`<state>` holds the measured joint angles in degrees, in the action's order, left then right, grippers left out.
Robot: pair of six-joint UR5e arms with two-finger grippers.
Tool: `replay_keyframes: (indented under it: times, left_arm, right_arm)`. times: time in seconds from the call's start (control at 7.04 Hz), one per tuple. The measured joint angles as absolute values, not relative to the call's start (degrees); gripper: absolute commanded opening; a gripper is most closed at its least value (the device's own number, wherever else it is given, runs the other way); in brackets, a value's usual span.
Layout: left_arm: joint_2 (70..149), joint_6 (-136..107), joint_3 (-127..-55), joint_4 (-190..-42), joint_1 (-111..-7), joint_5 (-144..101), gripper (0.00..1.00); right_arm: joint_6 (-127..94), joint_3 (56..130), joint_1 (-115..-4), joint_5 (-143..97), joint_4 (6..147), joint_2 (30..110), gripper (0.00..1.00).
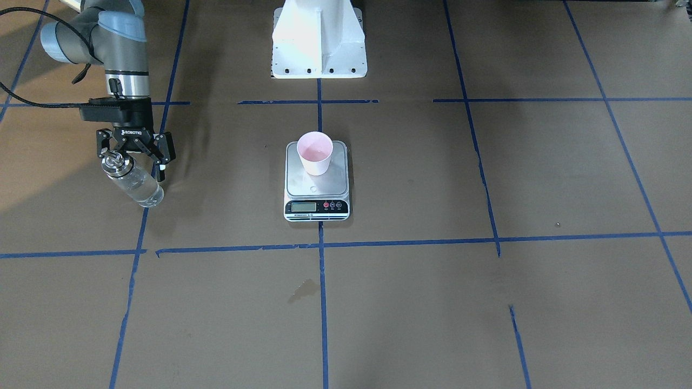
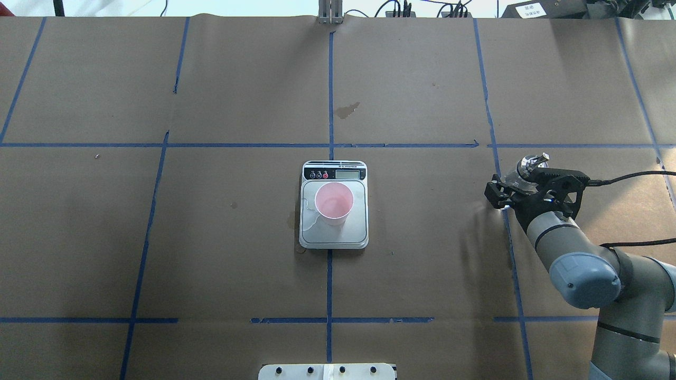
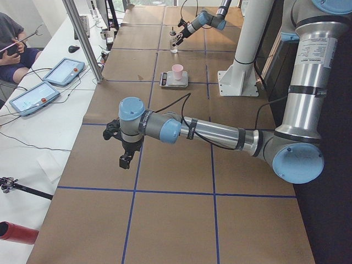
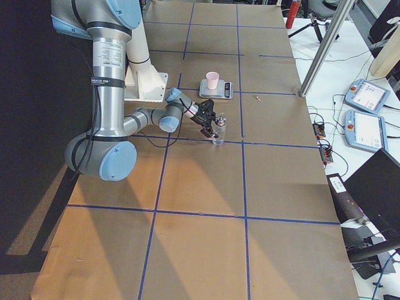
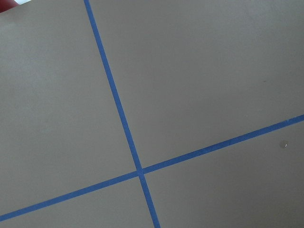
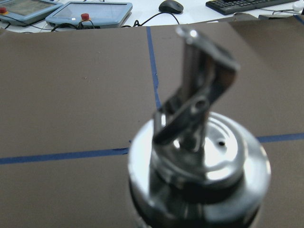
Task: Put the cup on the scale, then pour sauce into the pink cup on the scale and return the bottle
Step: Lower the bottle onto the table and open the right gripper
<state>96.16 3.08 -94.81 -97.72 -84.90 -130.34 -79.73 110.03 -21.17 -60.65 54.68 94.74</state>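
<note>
the right gripper [image 1: 133, 163] had its jaws spread apart on either side of the bottle [image 1: 138, 186], at its metal collar, not clamping it; the bottle stood upright toward the worktop's right edge. the cup [image 1: 315, 154] sat on the scale [image 1: 303, 181] mid-worktop. the left gripper [image 3: 117, 147] hung near the left edge; it was open

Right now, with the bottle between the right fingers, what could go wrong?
The bottle stands between the right gripper's open fingers, nearer one of them; a sideways retreat could clip the spout and topple it. A clear puddle lies on the scale beside the cup; it may skew the reading.
</note>
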Motion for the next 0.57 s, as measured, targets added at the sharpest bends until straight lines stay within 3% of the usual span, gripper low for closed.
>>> replay_keyframes:
  times: [0.28, 0.57]
  left_arm:
    - [96.4, 3.1, -94.8, -97.7, -84.9, -130.3, 1.00]
    - [96.5, 3.1, -94.9, -97.6, -84.9, -130.3, 1.00]
  right_arm:
    - [-79.7, 115.0, -21.5, -72.2, 59.7, 98.9, 1.00]
    - [-79.6, 124.1, -23.2, -85.7, 75.5, 98.5, 1.00]
